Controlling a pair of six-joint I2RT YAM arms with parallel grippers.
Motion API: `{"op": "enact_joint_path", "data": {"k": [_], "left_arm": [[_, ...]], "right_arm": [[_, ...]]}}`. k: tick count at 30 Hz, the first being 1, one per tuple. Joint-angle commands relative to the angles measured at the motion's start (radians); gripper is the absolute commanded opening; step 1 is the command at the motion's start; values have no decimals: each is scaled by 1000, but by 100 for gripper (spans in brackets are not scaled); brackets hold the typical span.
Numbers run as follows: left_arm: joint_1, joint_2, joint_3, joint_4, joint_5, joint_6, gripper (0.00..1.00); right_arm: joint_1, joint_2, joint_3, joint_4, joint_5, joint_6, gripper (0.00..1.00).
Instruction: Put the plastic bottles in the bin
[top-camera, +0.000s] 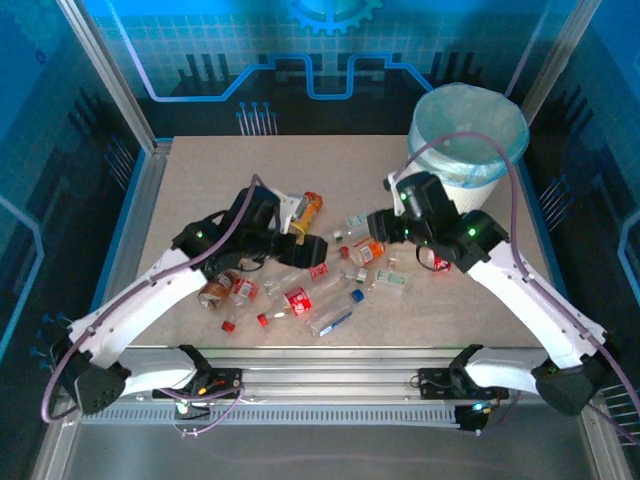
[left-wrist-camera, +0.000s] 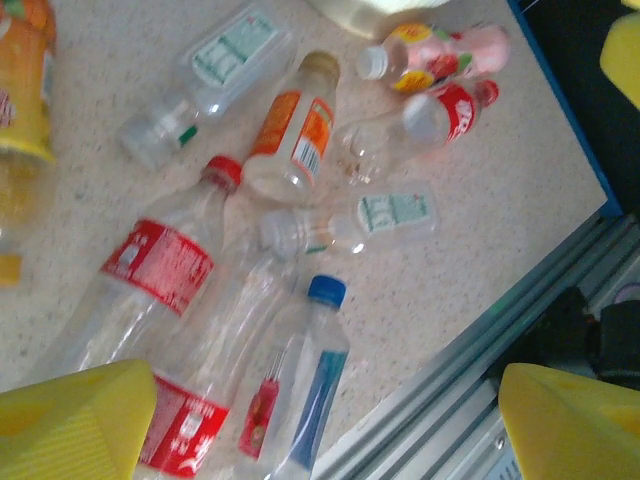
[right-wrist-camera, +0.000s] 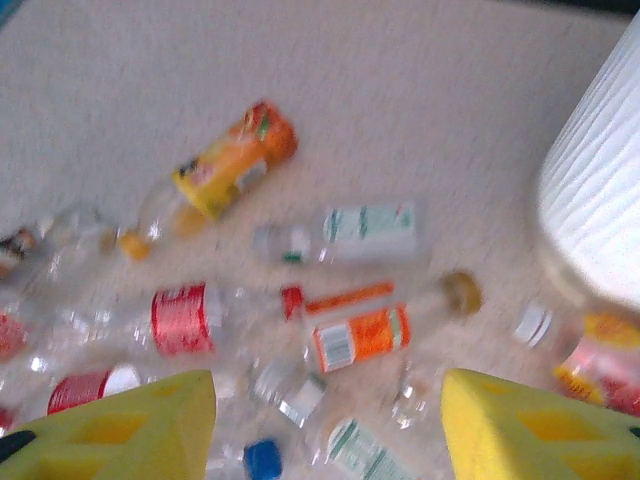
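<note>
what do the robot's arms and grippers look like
The left arm and right arm have white shells with black joints and wrists, small green lights on the black parts, and a mauve cable looping along each. The fingers are chunky yellow blocks, ribbed on the side, with moulded hollows.

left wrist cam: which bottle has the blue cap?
The clear bottle with the blue-and-red label, lying nearest the table rail. Its cap is blue; the caps visible on its neighbours are red, white or tan.
</note>
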Motion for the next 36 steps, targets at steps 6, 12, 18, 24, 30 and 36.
{"op": "enact_joint_path", "data": {"k": [6,12,18,24,30,36], "left_arm": [[7,-96,-144,-46,-5,63,90],[7,-111,-206,27,-9,199,91],[7,-104,-237,99,-4,287,91],[5,-171,-320,196,27,290,91],[-35,-161,-299,340,26,314,90],[-190,92,-92,391,-42,402,90]], "right_arm": [[43,-114,-194,-40,-46,147,60],[42,-151,-267,-16,130,207,62],[33,-137,-260,-66,146,124,62],[-159,-259,-396,-39,82,274,58],[-582,-371,-581,170,-162,300,56],[-930,-264,-621,359,-430,301,57]]}}
